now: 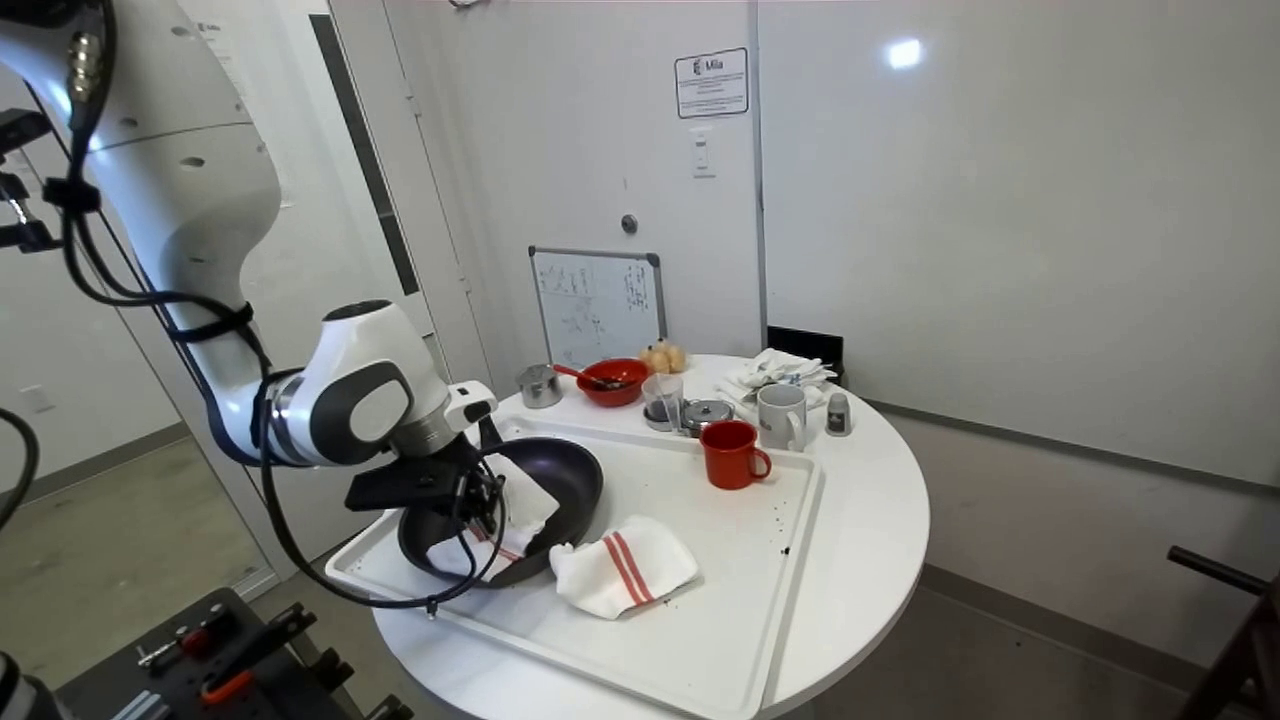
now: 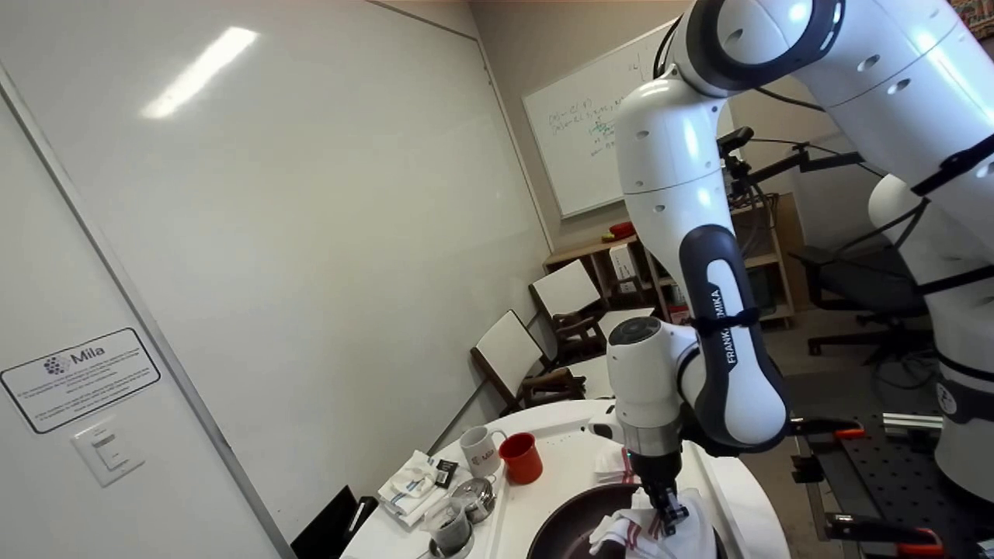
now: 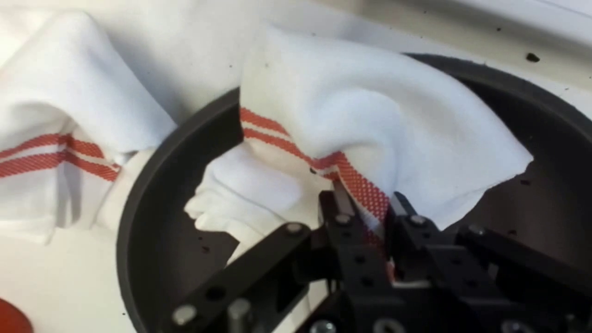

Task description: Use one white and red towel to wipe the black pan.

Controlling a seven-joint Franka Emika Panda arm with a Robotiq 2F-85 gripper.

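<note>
Claw (image 3: 370, 219) clamped on striped fold of white and red towel (image 3: 444, 138), low over black pan (image 3: 157, 245). Towel lies bunched inside pan; one end covers part of pan rim. In wrist view, some dark bits (image 3: 205, 249) on pan bottom, beside towel. Second striped towel (image 1: 620, 570) lies just beside pan, on same white tray (image 1: 720, 640). Red mug (image 1: 728, 455) also on tray, well apart from pan. Red bowl (image 1: 612, 392) on counter (image 1: 880, 530), well apart from pan.

Rounded white arm (image 2: 672, 147), black cables (image 1: 266, 460); black gripper (image 3: 368, 206), silver screws (image 3: 185, 314).
</note>
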